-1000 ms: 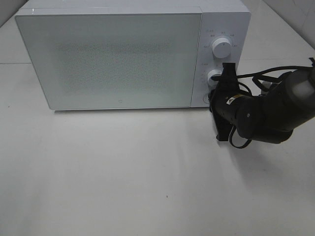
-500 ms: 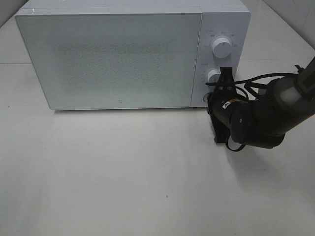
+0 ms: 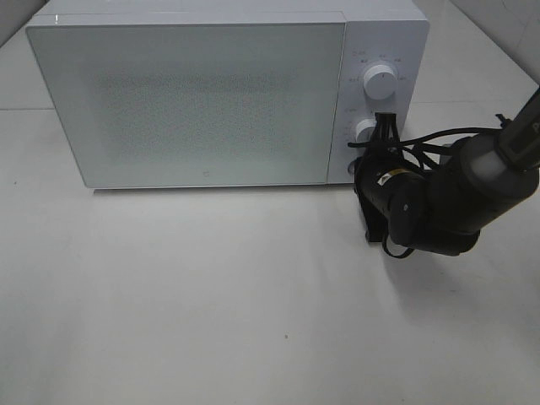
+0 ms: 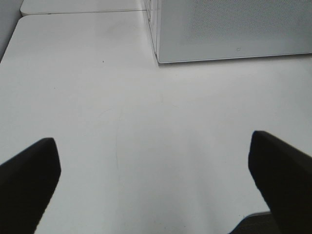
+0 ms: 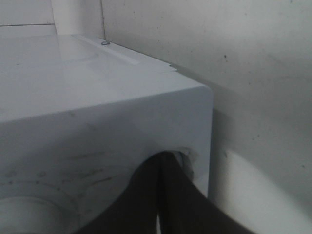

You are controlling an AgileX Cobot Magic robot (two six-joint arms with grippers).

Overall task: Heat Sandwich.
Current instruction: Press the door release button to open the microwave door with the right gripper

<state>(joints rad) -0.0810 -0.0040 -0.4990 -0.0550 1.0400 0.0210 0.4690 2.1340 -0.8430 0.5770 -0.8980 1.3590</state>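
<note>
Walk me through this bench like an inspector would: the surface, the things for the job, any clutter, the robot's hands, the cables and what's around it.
Surface: white table, bare in front of the microwave.
Job's things: white microwave, door closed, with an upper knob and a lower knob on its right panel; sandwich not seen in any view.
Clutter: nothing seen.
Hands: right hand shut, tips at the control panel by the lower knob; left hand open over bare table, holding nothing.
Cables: black cables looped at the right arm's wrist.
Surroundings: pale tiled surface beyond the microwave; nothing else seen.
</note>
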